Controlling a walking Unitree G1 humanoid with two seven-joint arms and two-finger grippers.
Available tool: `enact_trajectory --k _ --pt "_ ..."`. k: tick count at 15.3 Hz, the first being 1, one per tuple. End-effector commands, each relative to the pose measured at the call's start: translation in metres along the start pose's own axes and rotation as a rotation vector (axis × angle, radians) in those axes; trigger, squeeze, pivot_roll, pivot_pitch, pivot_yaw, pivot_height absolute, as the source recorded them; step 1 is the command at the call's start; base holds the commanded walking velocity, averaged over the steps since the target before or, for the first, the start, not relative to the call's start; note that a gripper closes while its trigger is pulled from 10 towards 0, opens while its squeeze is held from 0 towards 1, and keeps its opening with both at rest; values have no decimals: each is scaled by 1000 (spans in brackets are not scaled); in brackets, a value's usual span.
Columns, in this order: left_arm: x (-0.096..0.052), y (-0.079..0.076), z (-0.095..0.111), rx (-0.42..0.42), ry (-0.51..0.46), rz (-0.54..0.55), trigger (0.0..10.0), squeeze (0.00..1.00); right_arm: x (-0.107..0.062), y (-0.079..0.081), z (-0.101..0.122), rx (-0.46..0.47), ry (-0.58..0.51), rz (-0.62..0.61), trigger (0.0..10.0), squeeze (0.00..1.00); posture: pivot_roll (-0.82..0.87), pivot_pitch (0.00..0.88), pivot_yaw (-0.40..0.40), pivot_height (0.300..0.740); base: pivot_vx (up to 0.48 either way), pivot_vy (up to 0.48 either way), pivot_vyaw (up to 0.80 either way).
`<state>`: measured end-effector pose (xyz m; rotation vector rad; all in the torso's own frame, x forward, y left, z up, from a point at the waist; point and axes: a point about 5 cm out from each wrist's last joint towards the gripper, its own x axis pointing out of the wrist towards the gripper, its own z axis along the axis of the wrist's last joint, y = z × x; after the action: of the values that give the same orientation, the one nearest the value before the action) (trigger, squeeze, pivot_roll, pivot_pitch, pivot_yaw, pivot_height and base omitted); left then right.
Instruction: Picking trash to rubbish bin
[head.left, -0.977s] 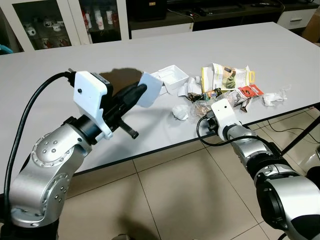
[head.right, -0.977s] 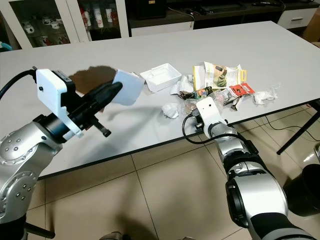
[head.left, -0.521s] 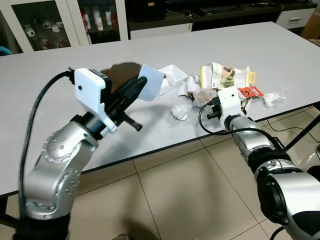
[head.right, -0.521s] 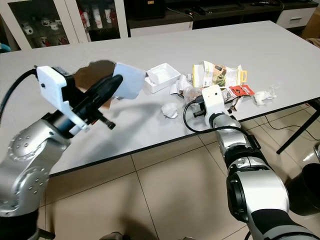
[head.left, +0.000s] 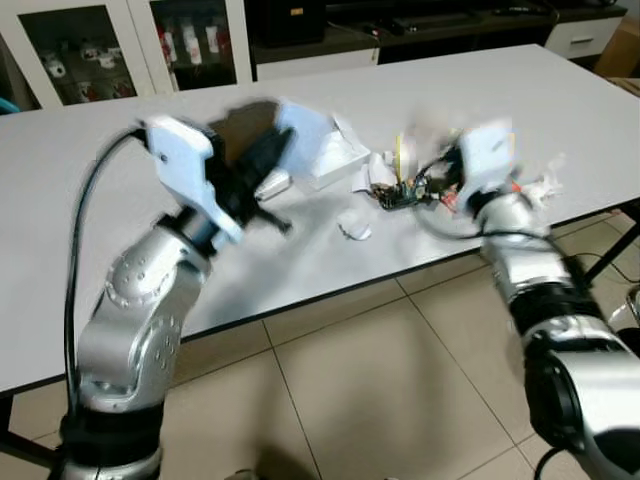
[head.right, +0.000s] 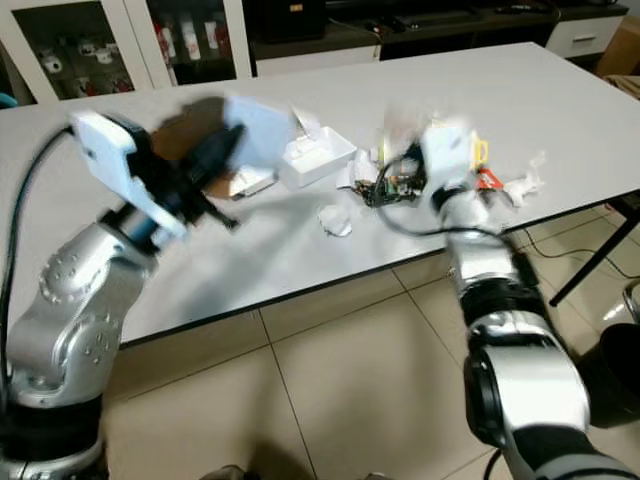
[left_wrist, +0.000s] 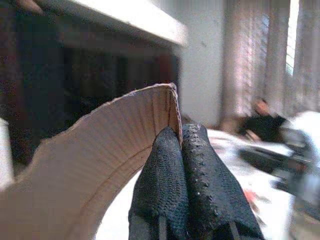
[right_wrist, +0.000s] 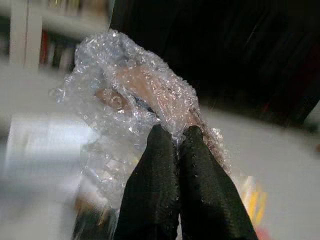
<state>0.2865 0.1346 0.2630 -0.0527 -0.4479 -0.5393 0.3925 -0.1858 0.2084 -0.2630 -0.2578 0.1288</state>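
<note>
Both head views were smeared by motion, so the trash pile (head.left: 420, 180) beside the right pincer (right_wrist: 176, 145) on the surface (head.left: 560, 95) could not be read piece by piece. The cardboard piece (left_wrist: 90, 150) in the left pincer (left_wrist: 181, 145) was cut off by the picture's edge. The room behind it was blurred.

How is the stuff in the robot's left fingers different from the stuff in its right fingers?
The left gripper pinches a cardboard piece: brown, ribbed, stiff and curved. The right gripper pinches bubble wrap: clear, shiny, crumpled and soft-looking. You can see through the bubble wrap, not the cardboard piece. Both are trash, each clamped between shut fingers.
</note>
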Motion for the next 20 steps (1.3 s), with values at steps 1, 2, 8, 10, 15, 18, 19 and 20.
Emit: enact_trajectory --k 1,2,8,10,15,18,19,20 --pt "5 7 9 23 -59 52 0 0 -6 -12 11 38 -81 -67 0 0 -178 0 15 740 0 0 0" --pt "7 8 10 24 -70 60 0 0 -9 -14 17 47 -124 -83 0 0 -183 0 21 740 0 0 0" --pt "14 1 5 16 -93 56 0 0 -38 -9 58 40 -345 -137 0 0 -180 0 12 740 0 0 0" --pt "9 -1 -8 3 -44 98 0 0 -44 -6 64 57 -343 -150 0 0 -180 0 11 740 0 0 0" --pt "0 -6 -39 60 126 201 10000 0 -84 10 28 10 -71 -128 10000 0 -183 0 -8 740 0 0 0" --pt "-4 -12 -47 81 175 195 10000 0 -110 18 10 61 58 -154 10000 0 -181 0 -3 740 0 0 -533" --pt "-5 -13 -49 87 185 191 10000 0 -113 19 9 61 73 -157 10000 0 -181 0 -3 740 0 0 -800" --pt "-9 -15 -54 131 208 198 10000 0 -121 24 6 57 102 -161 10000 0 -178 0 -6 740 0 0 -800"
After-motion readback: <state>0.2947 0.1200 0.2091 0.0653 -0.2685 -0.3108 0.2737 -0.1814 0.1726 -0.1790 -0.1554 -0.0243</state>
